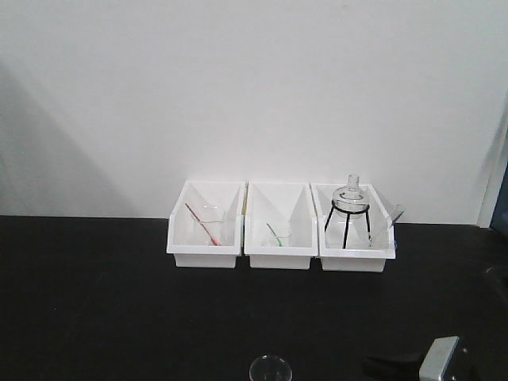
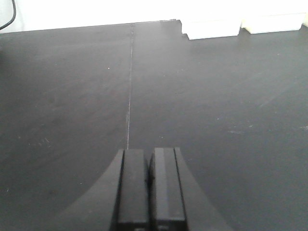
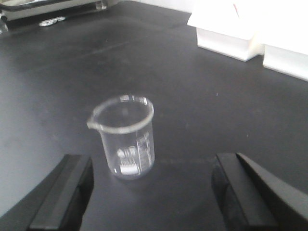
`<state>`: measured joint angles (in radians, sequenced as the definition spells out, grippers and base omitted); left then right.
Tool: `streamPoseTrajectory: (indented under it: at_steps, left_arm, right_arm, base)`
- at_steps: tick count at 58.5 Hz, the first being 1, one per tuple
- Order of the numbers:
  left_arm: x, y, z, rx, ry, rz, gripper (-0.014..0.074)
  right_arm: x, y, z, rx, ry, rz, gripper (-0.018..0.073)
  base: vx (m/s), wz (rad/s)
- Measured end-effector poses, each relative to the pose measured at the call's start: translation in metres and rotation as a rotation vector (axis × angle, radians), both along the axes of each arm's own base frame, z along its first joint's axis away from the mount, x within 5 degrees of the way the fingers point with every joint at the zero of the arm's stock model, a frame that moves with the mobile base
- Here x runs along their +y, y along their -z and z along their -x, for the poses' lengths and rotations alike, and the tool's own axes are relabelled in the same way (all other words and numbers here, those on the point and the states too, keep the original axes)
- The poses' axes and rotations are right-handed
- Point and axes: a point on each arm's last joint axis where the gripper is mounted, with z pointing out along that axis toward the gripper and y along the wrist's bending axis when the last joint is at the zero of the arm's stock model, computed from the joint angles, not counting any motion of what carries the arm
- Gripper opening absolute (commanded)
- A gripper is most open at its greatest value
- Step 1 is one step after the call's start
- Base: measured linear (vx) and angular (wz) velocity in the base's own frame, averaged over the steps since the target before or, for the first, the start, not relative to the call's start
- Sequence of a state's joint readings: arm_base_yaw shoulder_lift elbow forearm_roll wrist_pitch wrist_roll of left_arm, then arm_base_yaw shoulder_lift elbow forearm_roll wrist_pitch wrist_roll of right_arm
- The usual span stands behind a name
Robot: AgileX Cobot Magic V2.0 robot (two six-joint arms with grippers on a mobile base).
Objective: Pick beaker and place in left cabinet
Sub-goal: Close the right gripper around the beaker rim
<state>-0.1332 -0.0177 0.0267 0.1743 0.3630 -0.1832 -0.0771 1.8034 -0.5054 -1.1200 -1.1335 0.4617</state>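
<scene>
1. Standing upright on the black table (image 1: 95,302), the beaker (image 3: 126,137) is empty. Its rim is up and its pouring spout points toward the left of the right wrist view. White printed markings show on its wall.
2. The beaker sits just ahead of the right gripper (image 3: 151,192), within the gap between the two dark fingers (image 3: 62,192). It is off-centre, nearer the finger on the left of that view, and it touches neither finger.
3. The right gripper is spread wide. It holds nothing, and only bare table lies between its fingertips.
4. In the front view only the beaker's rim shows, at the bottom edge near the middle. A grey and black part of the right arm (image 1: 432,361) is beside it on the right.
5. The left gripper (image 2: 149,159) has its fingers pressed together with nothing between them. It is over bare black table, beside a thin seam (image 2: 129,96) in the surface.
6. Three white bins (image 1: 278,230) stand in a row at the back of the table against the pale wall, well apart from the beaker.
7. The right bin holds a round flask (image 1: 349,197) on a black wire stand. The other two bins each hold a small glass, one with a red rod (image 1: 202,222) and one with a green rod (image 1: 274,235).
</scene>
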Motion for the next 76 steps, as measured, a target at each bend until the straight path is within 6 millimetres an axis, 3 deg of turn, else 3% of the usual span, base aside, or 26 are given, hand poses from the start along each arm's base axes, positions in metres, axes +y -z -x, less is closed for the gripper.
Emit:
streamPoseTrajectory:
  at_steps: [11, 28, 63, 71, 76]
  left_arm:
    - [0.0, 0.0, 0.0, 0.0, 0.0, 0.0, 0.0004]
    - [0.0, 0.0, 0.0, 0.0, 0.0, 0.0, 0.0004]
    - [0.0, 0.0, 0.0, 0.0, 0.0, 0.0, 0.0004]
    - [0.0, 0.0, 0.0, 0.0, 0.0, 0.0, 0.0004]
    - [0.0, 0.0, 0.0, 0.0, 0.0, 0.0, 0.0004]
  right_arm:
    - [0.003, 0.023, -0.01, 0.006, 0.001, 0.033, 0.055]
    - [0.048, 0.03, -0.039, -0.071, -0.138, 0.037, 0.055]
    - [0.106, 0.064, -0.069, -0.056, -0.189, -0.012, 0.0549]
    - [0.119, 0.07, -0.075, -0.058, -0.177, -0.028, 0.0459]
    - [0.124, 0.072, -0.077, -0.055, -0.155, -0.041, 0.0286]
  base:
    - [0.0, 0.0]
    - [0.0, 0.0]
    - [0.0, 0.0]
    - [0.0, 0.0]
    - [0.0, 0.0]
